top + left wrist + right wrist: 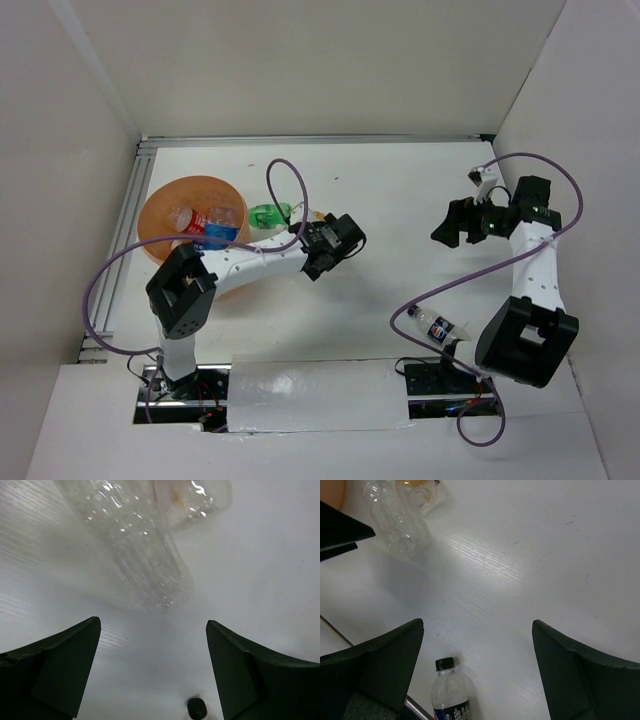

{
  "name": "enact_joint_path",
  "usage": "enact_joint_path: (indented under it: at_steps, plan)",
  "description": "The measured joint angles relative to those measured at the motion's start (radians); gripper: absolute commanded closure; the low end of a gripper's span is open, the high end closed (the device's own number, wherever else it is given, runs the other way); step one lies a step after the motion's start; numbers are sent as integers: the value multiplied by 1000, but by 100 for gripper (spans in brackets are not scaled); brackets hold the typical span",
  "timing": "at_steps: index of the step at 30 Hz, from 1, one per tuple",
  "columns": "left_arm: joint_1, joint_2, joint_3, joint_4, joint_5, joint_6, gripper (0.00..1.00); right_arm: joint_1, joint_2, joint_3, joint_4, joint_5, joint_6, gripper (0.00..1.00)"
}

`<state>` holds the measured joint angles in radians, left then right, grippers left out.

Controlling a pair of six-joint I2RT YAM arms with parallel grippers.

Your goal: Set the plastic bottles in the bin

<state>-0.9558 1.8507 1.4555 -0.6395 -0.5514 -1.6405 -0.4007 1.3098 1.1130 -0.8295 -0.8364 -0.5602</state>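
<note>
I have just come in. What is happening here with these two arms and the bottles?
Plastic bottles are being put into the orange bin. A few bottles lie inside it. Both grippers are open and empty. The left gripper hovers over a clear bottle lying on the table. The right gripper is above bare table, with a black-capped bottle near it. A green bottle lies just outside the bin.
</note>
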Motion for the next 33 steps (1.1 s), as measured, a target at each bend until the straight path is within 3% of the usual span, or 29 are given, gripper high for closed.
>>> enact_joint_path:
  at_steps: [11, 15, 16, 19, 28, 31, 33]
  plan:
    - [96, 183, 91, -58, -45, -26, 1, -23, -6, -25, -38, -62, -64, 3]
    - [119, 237, 143, -61, -39, 4, 25, -23, -35, -45, -57, -62, -81, 3]
    - [124, 241, 148, -59, -37, 12, 39, -23, -42, -47, -58, -62, -85, 3]
    - [131, 241, 147, -53, -31, 19, 51, -23, -53, -53, -64, -63, -91, 3]
    - [86, 146, 8, 14, -27, 83, 100, -23, -56, -94, -75, -77, -101, 9]
    - [2, 81, -27, -14, -38, 126, 100, -23, -56, -95, -78, -82, -126, 20]
    - [-59, 27, -28, -16, -48, 170, 100, -23, -56, -101, -80, -92, -157, 47]
